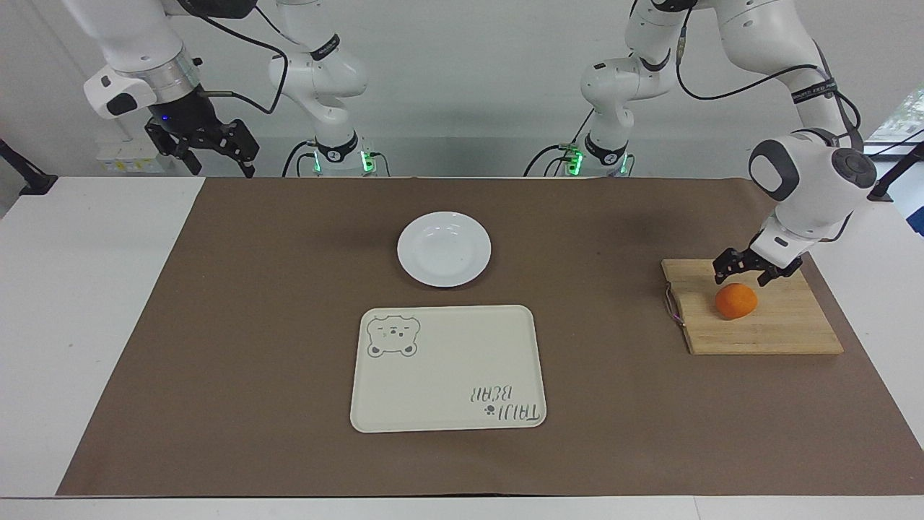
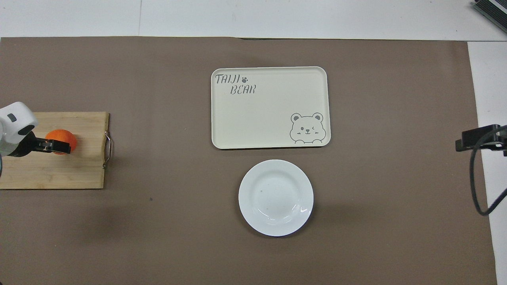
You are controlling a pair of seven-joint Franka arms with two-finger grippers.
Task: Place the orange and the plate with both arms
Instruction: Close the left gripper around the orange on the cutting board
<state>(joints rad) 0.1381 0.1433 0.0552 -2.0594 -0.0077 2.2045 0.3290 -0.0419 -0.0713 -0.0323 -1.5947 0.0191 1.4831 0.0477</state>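
The orange [image 1: 736,302] lies on a wooden cutting board [image 1: 787,328] at the left arm's end of the table. My left gripper [image 1: 742,280] hangs open just above the orange, its fingers either side of the top and not touching it. In the overhead view the left gripper [image 2: 59,148] covers part of the orange [image 2: 59,135]. The white plate [image 1: 444,249] sits empty at mid-table, nearer the robots than the tray; it also shows in the overhead view [image 2: 275,198]. My right gripper [image 1: 213,152] waits open, raised over the table's edge at the right arm's end, and shows in the overhead view too [image 2: 465,140].
A cream bear-printed tray [image 1: 447,368] lies empty beside the plate, farther from the robots; it also shows in the overhead view [image 2: 270,107]. The board [image 2: 51,174] has a metal handle toward mid-table. A brown mat [image 1: 253,325] covers the table.
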